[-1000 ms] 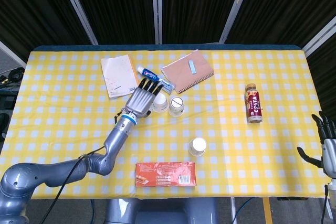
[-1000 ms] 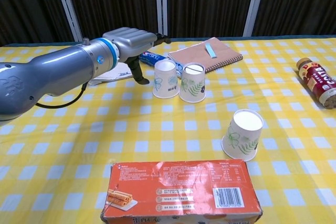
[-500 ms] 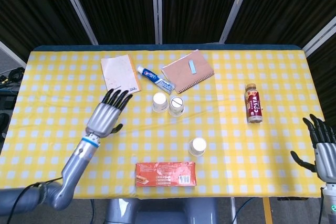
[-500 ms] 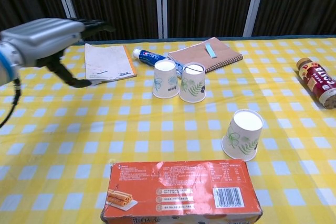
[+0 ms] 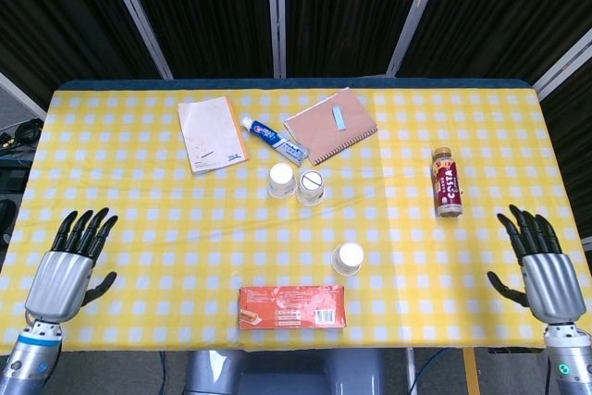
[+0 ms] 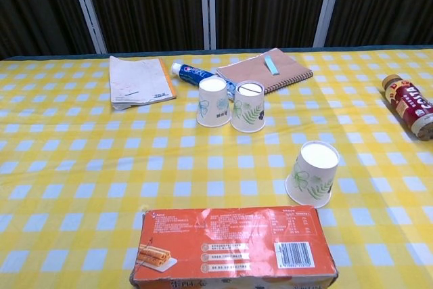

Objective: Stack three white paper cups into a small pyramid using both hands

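Fingers spread and holding nothing, the left hand (image 5: 65,270) hovers over the near left corner of the table (image 5: 120,191), palm down. The right hand (image 5: 541,267) mirrors it at the near right corner, fingers fanned apart and likewise empty. Neither hand shows in the chest view.

Well away from both, near the middle of the yellow checked cloth, two white paper cups stand upside down, side by side and touching or nearly so: the left cup (image 6: 213,101), printed in blue, and the middle cup (image 6: 248,106), printed with green leaves. The third cup (image 6: 312,173) sits apart from them, nearer and to the right, also inverted and leaning a little in the chest view. None is stacked on another.

Behind the pair lies a toothpaste tube (image 5: 274,139), slanting between a thin paper booklet (image 5: 212,132) to the left and a brown spiral notebook (image 5: 330,126) to the right; a small pale blue strip (image 5: 339,117) rests on the notebook's cover. At the right, a small bottle with a red label (image 5: 447,181) lies on its side. At the near edge, in front of the third cup, an orange snack box (image 6: 233,245) lies flat.
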Controlling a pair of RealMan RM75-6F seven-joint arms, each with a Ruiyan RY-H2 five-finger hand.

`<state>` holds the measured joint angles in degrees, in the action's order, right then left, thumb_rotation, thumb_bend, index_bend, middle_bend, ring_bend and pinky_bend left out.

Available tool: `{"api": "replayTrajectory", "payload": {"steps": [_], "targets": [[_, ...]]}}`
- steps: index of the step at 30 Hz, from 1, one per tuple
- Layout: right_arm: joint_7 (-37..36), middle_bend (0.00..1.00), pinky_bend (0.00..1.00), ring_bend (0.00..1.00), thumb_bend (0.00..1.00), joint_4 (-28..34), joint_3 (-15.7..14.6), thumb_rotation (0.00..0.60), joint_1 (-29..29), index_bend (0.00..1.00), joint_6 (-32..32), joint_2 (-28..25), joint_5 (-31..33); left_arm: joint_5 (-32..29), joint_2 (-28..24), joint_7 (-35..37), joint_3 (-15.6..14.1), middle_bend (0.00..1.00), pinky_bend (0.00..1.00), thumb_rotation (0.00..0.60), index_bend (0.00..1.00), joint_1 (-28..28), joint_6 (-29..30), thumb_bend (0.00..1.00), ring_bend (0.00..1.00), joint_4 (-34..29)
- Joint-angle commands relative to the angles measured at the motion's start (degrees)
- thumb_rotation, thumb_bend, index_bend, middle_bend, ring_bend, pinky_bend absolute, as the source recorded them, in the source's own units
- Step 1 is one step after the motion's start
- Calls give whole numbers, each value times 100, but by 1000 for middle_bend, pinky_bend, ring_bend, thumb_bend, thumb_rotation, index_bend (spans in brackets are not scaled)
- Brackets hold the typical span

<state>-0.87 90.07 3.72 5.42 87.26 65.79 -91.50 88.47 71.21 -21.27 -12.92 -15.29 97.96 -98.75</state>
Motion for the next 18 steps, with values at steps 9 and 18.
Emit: {"api": "replayTrajectory", "payload": {"steps": [9, 18], "targets": [[1744, 0, 0, 0, 137, 1925, -133, 600, 881, 136, -1710, -198, 84, 331, -228, 334, 195, 0, 0, 600, 0, 306, -14, 250, 0, 51], [2715, 0, 0, 0, 174, 2310, 142, 600, 1549, 147, -2680, 380, 1078, 398, -331, 512, 380, 0, 0, 600, 0, 419, -166, 251, 0, 47]]}}
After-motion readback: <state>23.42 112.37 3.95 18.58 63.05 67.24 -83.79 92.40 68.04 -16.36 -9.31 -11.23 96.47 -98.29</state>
